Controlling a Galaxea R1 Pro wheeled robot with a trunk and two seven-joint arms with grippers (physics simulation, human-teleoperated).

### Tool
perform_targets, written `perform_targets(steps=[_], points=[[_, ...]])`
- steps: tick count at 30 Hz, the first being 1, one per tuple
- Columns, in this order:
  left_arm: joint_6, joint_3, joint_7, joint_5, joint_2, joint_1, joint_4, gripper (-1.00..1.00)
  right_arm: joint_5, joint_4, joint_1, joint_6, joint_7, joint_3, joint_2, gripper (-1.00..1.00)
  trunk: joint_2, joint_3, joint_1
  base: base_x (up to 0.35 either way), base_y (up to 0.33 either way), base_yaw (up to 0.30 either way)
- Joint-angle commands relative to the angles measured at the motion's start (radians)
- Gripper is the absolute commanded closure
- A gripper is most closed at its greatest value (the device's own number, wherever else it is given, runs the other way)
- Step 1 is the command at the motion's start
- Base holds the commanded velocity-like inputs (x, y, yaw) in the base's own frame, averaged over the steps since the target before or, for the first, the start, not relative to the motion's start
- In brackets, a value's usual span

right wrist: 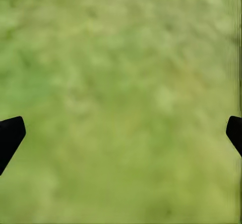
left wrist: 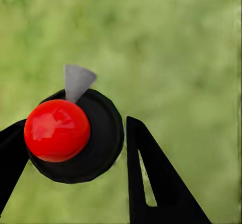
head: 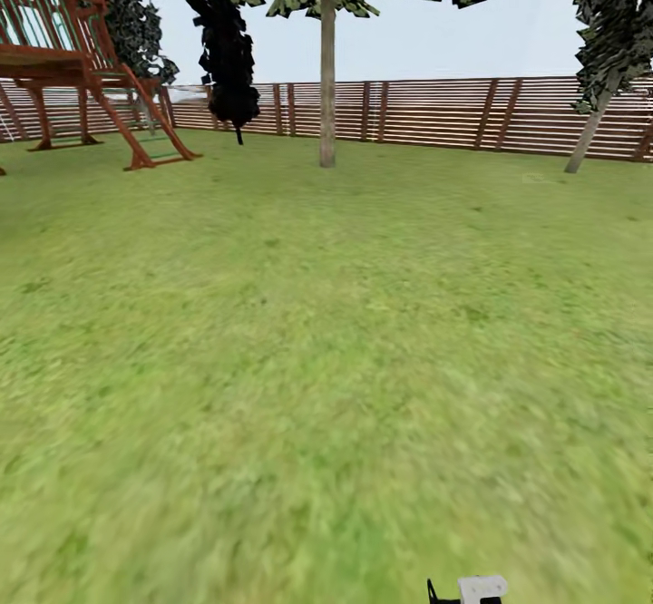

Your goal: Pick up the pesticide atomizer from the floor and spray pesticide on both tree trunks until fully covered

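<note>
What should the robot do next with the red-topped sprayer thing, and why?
Probably roll forward toward the tree straight ahead. The left gripper seems to hold the atomizer between its fingers already, but a wide stretch of grass lies between robot and trunk, likely too far for spray to reach. The right gripper hangs open over grass.

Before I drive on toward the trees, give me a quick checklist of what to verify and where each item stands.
1. Sprayer between the left end effector fingers: ok, red cap and black body sit between them.
2. Grip actually tight: cannot tell.
3. Right end effector free: ok, fingers wide apart over grass.
4. Straight tree trunk ahead: ok, standing before the fence.
5. Second, leaning trunk at right: ok, in sight.
6. Lawn toward the trunks: ok, playset stands off left.
</note>
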Motion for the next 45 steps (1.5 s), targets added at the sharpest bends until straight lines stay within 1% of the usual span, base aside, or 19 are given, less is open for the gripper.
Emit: perform_targets(steps=[1,6,18,21,24,25,26,28,29,30,32,34,35,38,42,45], points=[[-0.003,0.007,-0.002,0.000,0.000,0.000,0.000,1.00,-0.009,0.001,-0.001,-0.002,-0.002,0.009,0.000,-1.00,0.000,-0.001,0.000,0.339,0.000,-0.270],[-0.003,0.007,-0.002,0.000,0.000,0.000,0.000,1.00,-0.007,0.001,-0.001,-0.002,-0.001,0.009,0.000,-1.00,0.000,-0.001,0.000,0.339,0.000,-0.199],[-0.003,0.007,-0.002,0.000,-0.001,0.000,0.000,1.00,-0.005,0.002,-0.001,-0.002,-0.001,0.011,-0.003,-1.00,0.000,-0.001,0.000,0.339,0.000,-0.008],[-0.003,0.010,-0.002,-0.001,-0.003,-0.001,-0.020,1.00,-0.006,-0.002,-0.001,-0.003,-0.001,0.011,-0.001,-1.00,0.000,-0.001,0.000,0.339,0.000,0.000],[0.004,0.008,0.002,-0.002,-0.016,-0.007,-0.136,1.00,-0.007,-0.009,-0.001,-0.004,-0.003,0.011,0.001,-1.00,0.000,-0.001,0.000,0.339,0.000,0.000],[0.008,0.008,0.004,-0.002,-0.018,-0.009,-0.178,1.00,-0.007,-0.022,-0.002,-0.004,-0.004,0.011,0.002,-1.00,0.000,-0.001,0.000,0.340,0.000,0.000],[0.013,0.007,0.007,-0.003,-0.025,-0.010,-0.224,1.00,-0.006,-0.055,-0.002,-0.005,-0.003,0.011,0.003,-1.00,0.000,-0.001,0.000,0.340,0.000,0.000],[0.010,0.003,0.007,-0.013,-0.057,-0.009,-0.260,1.00,-0.005,-0.135,-0.002,-0.005,-0.003,0.012,0.002,-1.00,0.000,-0.001,0.000,0.340,0.000,0.000],[0.007,0.002,0.007,-0.018,-0.066,-0.006,-0.264,1.00,-0.004,-0.153,-0.002,-0.004,-0.003,0.013,0.000,-1.00,0.000,-0.001,0.000,0.340,0.000,0.000],[0.004,0.000,0.007,-0.023,-0.068,-0.004,-0.255,1.00,-0.004,-0.161,-0.002,-0.004,-0.003,0.014,-0.003,-1.00,0.000,-0.001,0.000,0.340,0.000,0.000],[0.001,-0.002,0.007,-0.028,-0.066,-0.002,-0.217,1.00,-0.004,-0.165,-0.002,-0.003,-0.002,0.014,-0.012,-1.00,0.000,-0.001,0.000,0.340,0.000,0.000],[-0.001,-0.003,0.008,-0.030,-0.066,-0.002,-0.195,1.00,-0.004,-0.166,-0.002,-0.004,-0.003,0.014,-0.024,-1.00,0.000,-0.001,0.000,0.340,0.000,0.000],[-0.001,-0.003,0.008,-0.030,-0.067,-0.001,-0.192,1.00,-0.004,-0.166,-0.002,-0.005,-0.003,0.014,-0.026,-1.00,0.000,-0.001,0.000,0.340,0.000,0.000],[-0.002,0.000,0.009,-0.029,-0.065,-0.001,-0.187,1.00,-0.003,-0.162,-0.001,-0.005,-0.003,0.014,-0.026,-1.00,0.000,-0.001,0.000,0.340,0.000,0.000],[-0.003,0.003,0.009,-0.028,-0.063,-0.001,-0.183,1.00,-0.004,-0.108,-0.001,-0.004,-0.004,0.014,-0.021,-1.00,0.000,-0.001,0.000,0.340,0.000,0.000],[-0.003,0.003,0.009,-0.028,-0.063,-0.001,-0.182,1.00,-0.004,-0.099,-0.001,-0.004,-0.003,0.015,-0.019,-1.00,0.000,-0.001,0.000,0.340,0.000,0.000]])
